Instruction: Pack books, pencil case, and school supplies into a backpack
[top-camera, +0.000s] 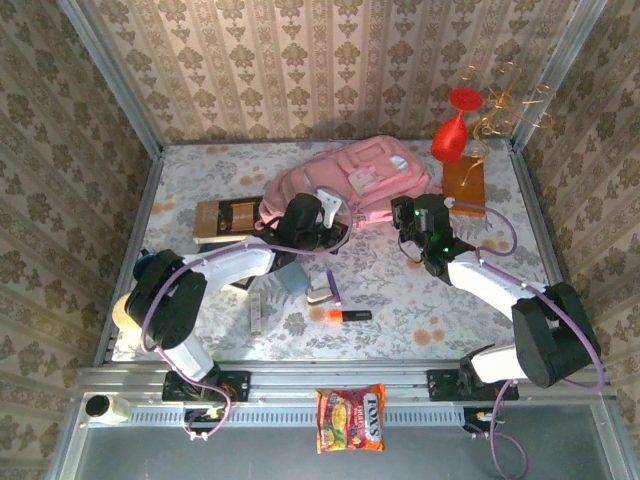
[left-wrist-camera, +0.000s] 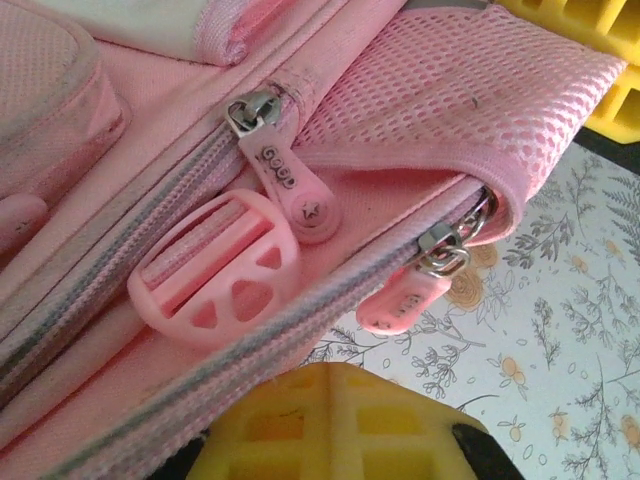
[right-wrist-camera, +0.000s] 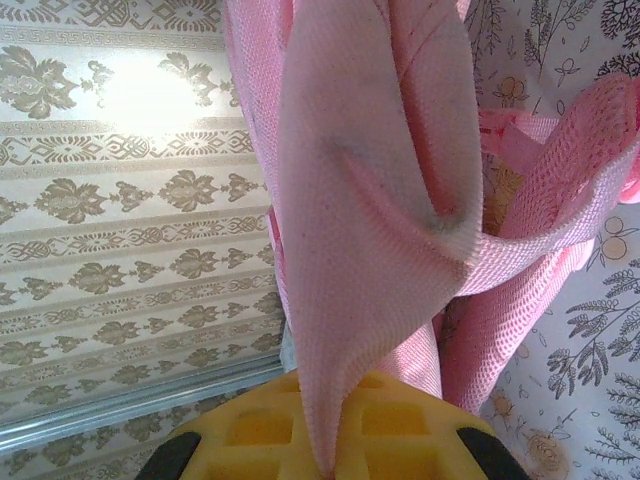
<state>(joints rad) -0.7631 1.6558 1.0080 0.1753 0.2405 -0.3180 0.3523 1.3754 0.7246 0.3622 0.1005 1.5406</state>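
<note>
**Left pincer.** The left pincer (top-camera: 322, 212) is closed at the near edge of the backpack (top-camera: 365, 170). In the left wrist view, both yellow pads meet by a zip seam. Whether fabric is nipped between them cannot be told. Two pink zip pulls (left-wrist-camera: 290, 185) (left-wrist-camera: 400, 300) and a pink buckle (left-wrist-camera: 215, 270) lie free, with neither pad touching them.

**Right pincer.** The right pincer (top-camera: 408, 222) is at the backpack's right near corner. In the right wrist view, a pink strap (right-wrist-camera: 350, 200) rises from its yellow pad (right-wrist-camera: 425, 430), clamped.

**Layout, top view.** The backpack lies at the far centre of the counter (top-camera: 450, 310).
- The brown book (top-camera: 228, 217) lies just left of the backpack.
- The pencil case (top-camera: 293, 277), the purple pen (top-camera: 335, 288) and the beige-white piece (top-camera: 320, 295) lie close together near the left arm.
- The marker (top-camera: 345, 316) is nearer the arm bases, and the pale stick (top-camera: 255, 315) is to its left.
- A snack packet (top-camera: 350, 418) rests on the near rail.

**Detail by view.** The wrist views resolve the zip hardware and the mesh weave. The top view places both arms and the loose items.
</note>
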